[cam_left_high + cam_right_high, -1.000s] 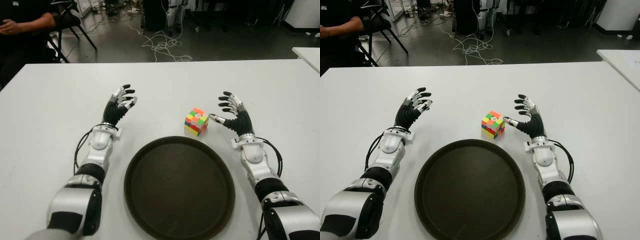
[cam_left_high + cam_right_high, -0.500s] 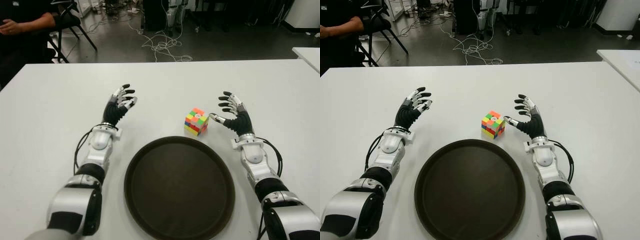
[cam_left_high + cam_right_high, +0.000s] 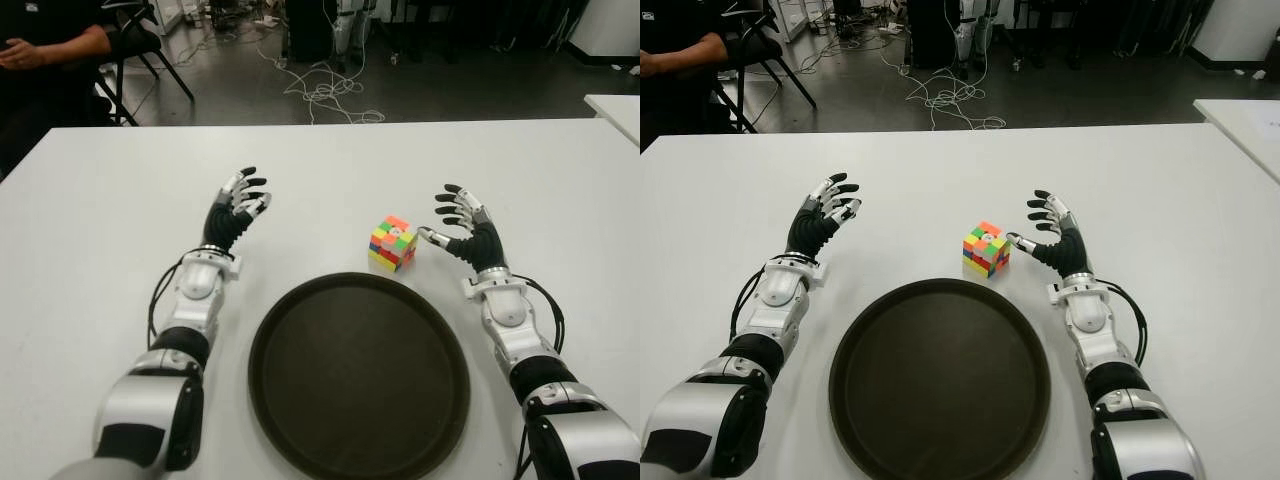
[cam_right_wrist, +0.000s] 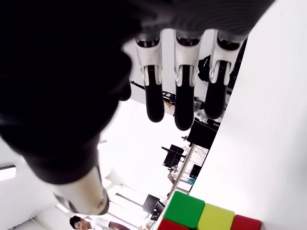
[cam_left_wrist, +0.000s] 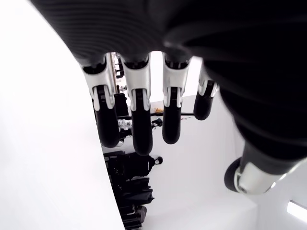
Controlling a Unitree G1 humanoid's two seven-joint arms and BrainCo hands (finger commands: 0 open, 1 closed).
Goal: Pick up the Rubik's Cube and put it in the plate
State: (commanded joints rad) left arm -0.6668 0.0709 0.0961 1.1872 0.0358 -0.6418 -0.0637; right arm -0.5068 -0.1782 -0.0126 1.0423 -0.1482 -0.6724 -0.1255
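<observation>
Right hand (image 3: 466, 226) shows in the left eye view just to the right of the Rubik's Cube (image 3: 393, 243), fingers spread, thumb tip close to the cube. The cube stands on the white table (image 3: 100, 230), just beyond the dark plate (image 3: 300, 420). Left hand (image 3: 825, 218) in the right eye view is apart, fingers spread, empty. Right wrist view: fingers (image 4: 154, 93) extended, the cube near them

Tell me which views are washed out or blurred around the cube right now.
Both eye views: even light, the Rubik's Cube sharp beside the right robot hand. Right wrist view: tabletop blown white, palm a dark blur, cube clipped at the frame's edge. Left wrist view: white glare, no cube.
</observation>
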